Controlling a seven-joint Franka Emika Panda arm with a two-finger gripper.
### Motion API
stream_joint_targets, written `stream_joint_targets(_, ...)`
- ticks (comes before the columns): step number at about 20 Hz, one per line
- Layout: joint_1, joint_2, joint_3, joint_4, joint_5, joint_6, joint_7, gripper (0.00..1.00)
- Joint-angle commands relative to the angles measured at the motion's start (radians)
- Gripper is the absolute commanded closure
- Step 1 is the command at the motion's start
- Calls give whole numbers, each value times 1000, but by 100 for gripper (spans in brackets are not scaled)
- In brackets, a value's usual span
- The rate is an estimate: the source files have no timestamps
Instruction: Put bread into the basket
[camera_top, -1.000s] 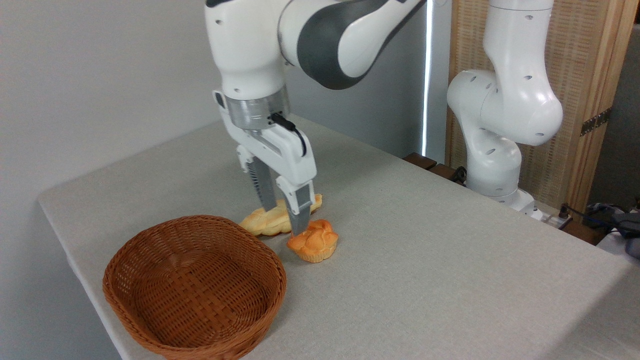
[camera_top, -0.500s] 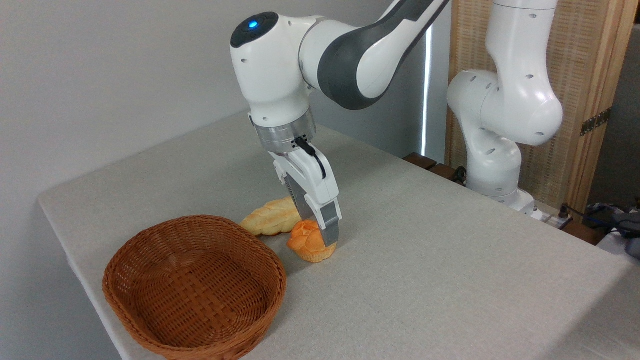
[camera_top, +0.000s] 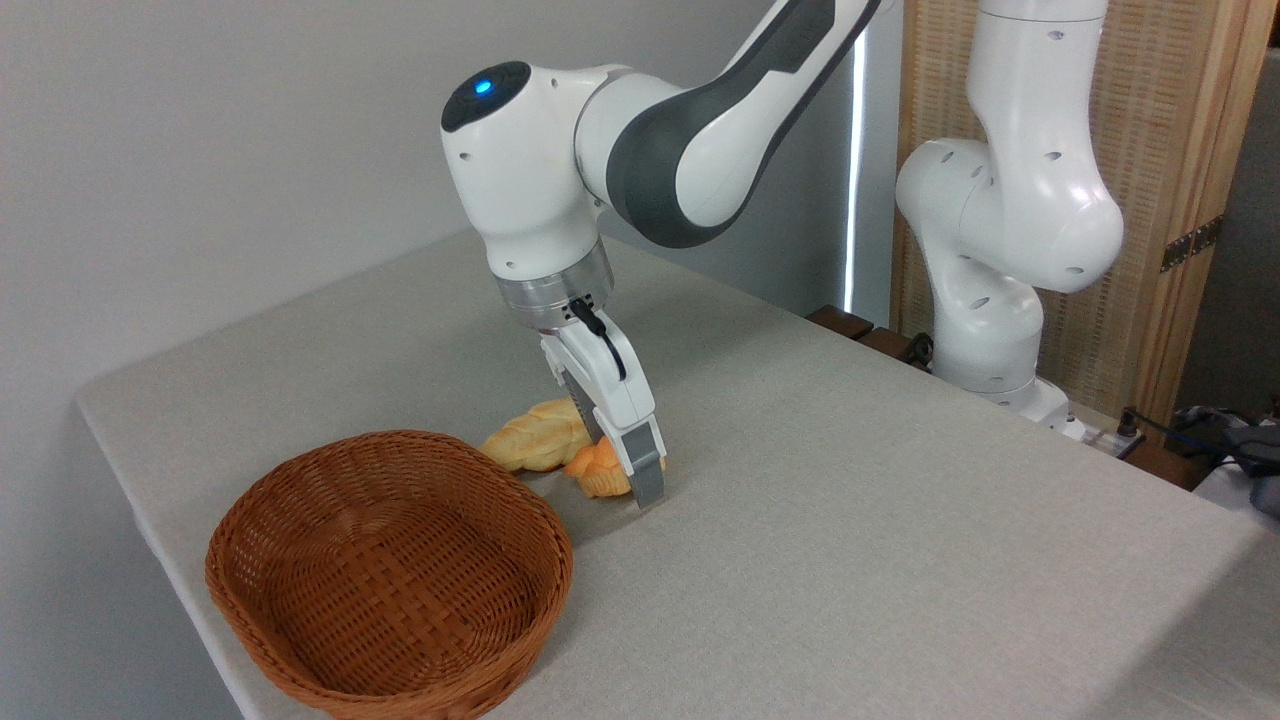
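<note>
Since a moment ago our gripper (camera_top: 628, 478) has dropped right down around the bread (camera_top: 598, 470), just right of the basket (camera_top: 385, 575), but we can't tell whether it's clamped yet, so nothing's lifted.

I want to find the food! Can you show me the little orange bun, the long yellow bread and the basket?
orange bun (camera_top: 598, 470): fixed camera, its visible left side.
braided loaf (camera_top: 535, 440): fixed camera, its middle.
wicker basket (camera_top: 300, 470): fixed camera, its braided rim.
</note>
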Motion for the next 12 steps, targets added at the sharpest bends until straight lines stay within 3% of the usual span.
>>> stream_joint_targets(1,-2,3,6,-5,16,40,6,13)
stream_joint_targets(4,-2,3,6,-5,16,40,7,47)
stream_joint_targets(6,-2,3,6,-5,16,40,9,52)
stream_joint_targets(12,-2,2,6,-4,16,38,9,51)
